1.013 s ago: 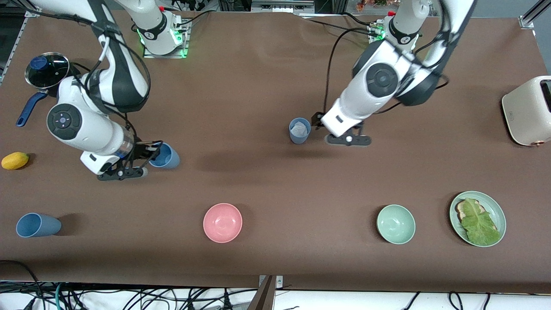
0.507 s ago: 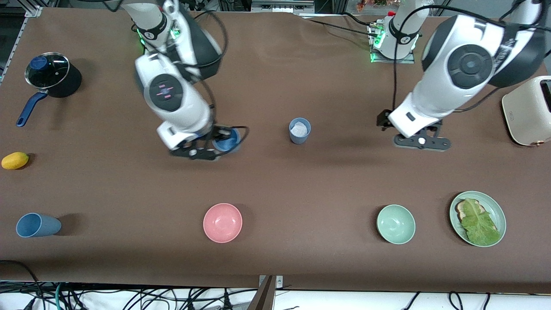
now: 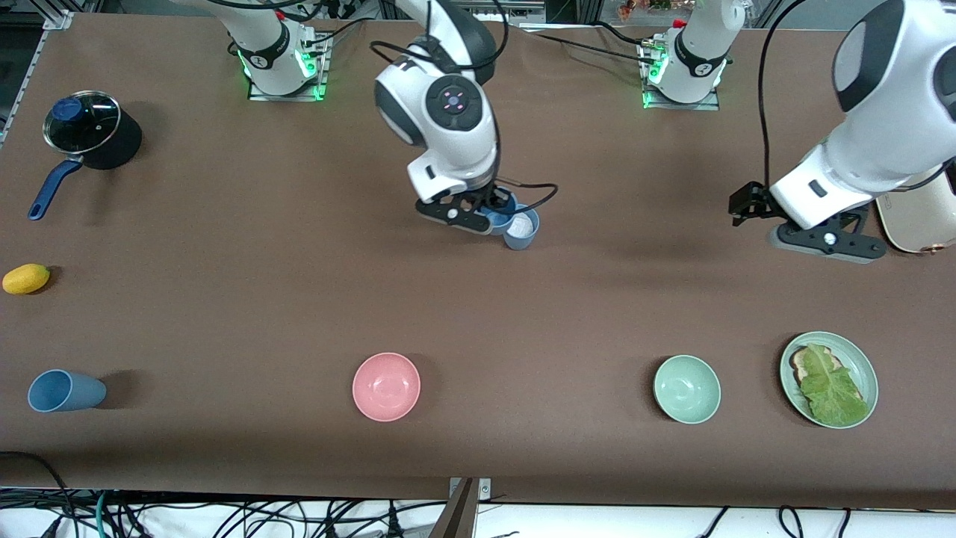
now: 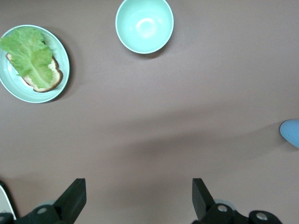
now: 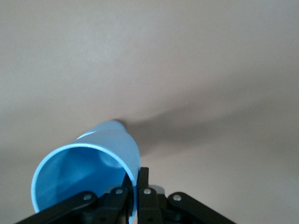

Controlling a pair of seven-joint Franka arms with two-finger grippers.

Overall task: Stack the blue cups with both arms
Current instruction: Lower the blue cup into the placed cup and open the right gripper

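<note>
Both arms are glossy white with black bands at the joints — the right arm (image 3: 448, 119) carries a round dark cap with small pink marks, and black cables loop off it. The left arm (image 3: 866, 149) has a grey-black disc on its big joint and a black cable running along it; the bases glow green. The grippers are black — the right gripper (image 5: 133, 198) shows linked bars with silver screws, the left gripper (image 4: 135, 205) blunt black fingers (image 4: 72, 200).

The upright blue cup (image 3: 522, 230) is crowded from above by the right gripper (image 3: 484, 218) and its held cup (image 5: 88, 172). Bare tabletop (image 3: 635, 246) is left between it and the left gripper (image 3: 825, 243), which is held beside the toaster (image 3: 922, 217).
</note>
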